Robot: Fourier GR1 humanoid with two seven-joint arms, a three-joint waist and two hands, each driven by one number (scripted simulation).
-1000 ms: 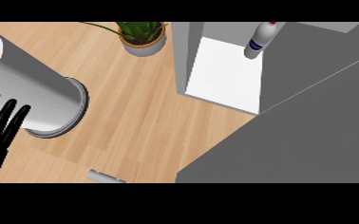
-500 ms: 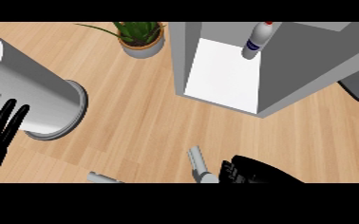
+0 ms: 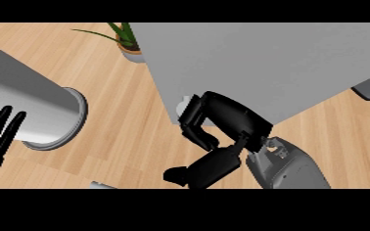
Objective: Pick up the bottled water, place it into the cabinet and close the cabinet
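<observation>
Head view: the cabinet (image 3: pixel 245 68) fills the worktop's far right part, showing one broad grey face with no opening in sight. The bottled water is not visible; presumably shut inside, though that is judgement only. Right hand (image 3: pixel 220 122) sits against the cabinet's near-left corner, fingers curled at the grey panel's lower edge, apparently clasping nothing. Left hand (image 3: pixel 9 127) rests at the worktop's left edge, fingers straight and apart. A grey cylinder (image 3: pixel 36 110) stands near-left; a potted plant (image 3: pixel 127 44) sits at the far edge. The right hand is the nearer for any final push.
</observation>
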